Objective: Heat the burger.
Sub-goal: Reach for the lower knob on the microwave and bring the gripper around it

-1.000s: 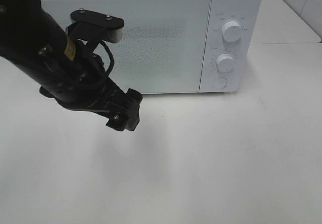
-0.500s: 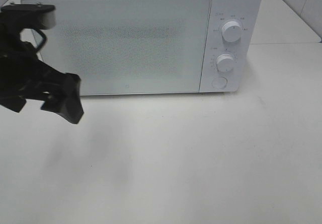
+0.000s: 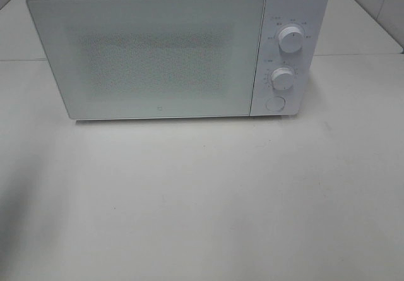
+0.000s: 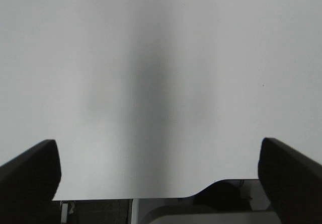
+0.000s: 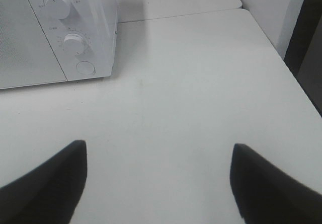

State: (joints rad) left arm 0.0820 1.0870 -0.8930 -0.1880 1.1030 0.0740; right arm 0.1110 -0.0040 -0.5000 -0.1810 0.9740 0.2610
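Both finger pairs apart: left gripper [image 4: 157, 148], right gripper [image 5: 158, 147], cropped at lower corners; microwave [image 3: 158, 53] door shut, interior unreadable.

A white microwave [image 3: 158, 53] is sitting at the back of a pale counter [image 3: 221, 199], its speckled, frosted door [image 3: 158, 16] lying shut and facing the camera. On the control panel right of the door, an upper dial [image 3: 290, 39] is standing above a lower dial [image 3: 283, 78], with a round button [image 3: 274, 103] sitting just beneath. A faint shadow is falling across the counter's near left corner.
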